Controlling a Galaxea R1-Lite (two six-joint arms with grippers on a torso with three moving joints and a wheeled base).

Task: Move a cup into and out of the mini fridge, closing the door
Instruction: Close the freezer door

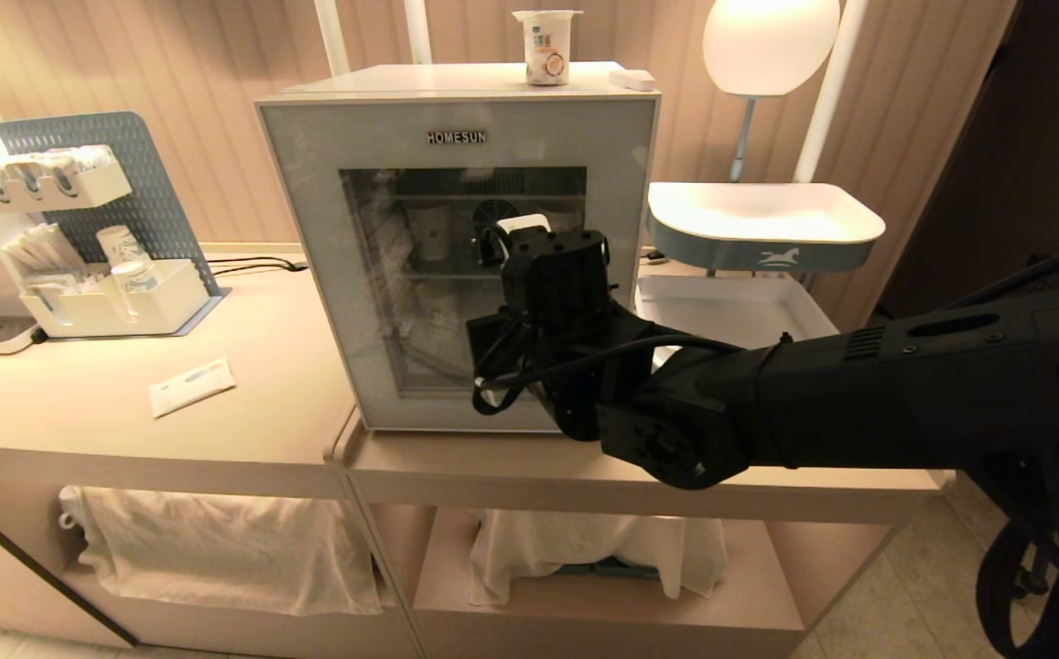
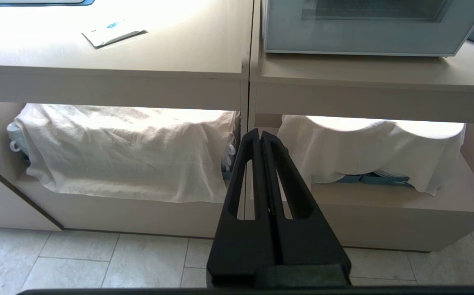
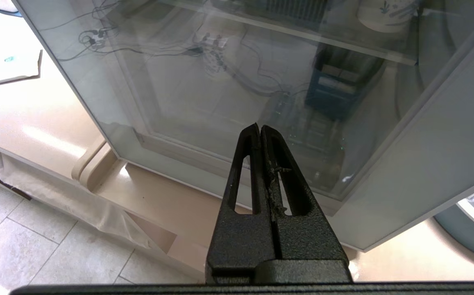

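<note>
On the left of the worktop (image 1: pixel 126 430) a white organiser tray (image 1: pixel 117 307) against a grey pegboard (image 1: pixel 140 174) holds two paper cups with blue print (image 1: pixel 126 261) and some sachets, and a small white bin hooked higher on the board carries more packets. A flat white packet (image 1: pixel 191 385) lies on the worktop in front of it. In the open shelf underneath, a white cloth (image 1: pixel 218 549) covers stacked white cups, whose handles show at its edge in the left wrist view. The left gripper (image 2: pixel 260 133) hangs low in front of that shelf, its jaws pressed together and empty. In the middle stands the mini fridge (image 1: pixel 456 119) with its door (image 1: pixel 328 275) shut; through the glass, wire shelves, the rear fan and a pale cup-like shape on the upper shelf are dimly visible. The cup (image 1: pixel 546 46) stands upright on the fridge's top, right of the middle, with a small white block (image 1: pixel 632 80) just beside it. The right gripper (image 3: pixel 259 128) is close in front of the door's lower glass, jaws closed on nothing. To the right, a white tray (image 1: pixel 767 215) on a lamp stand and a second tray (image 1: pixel 730 307) below it.
</note>
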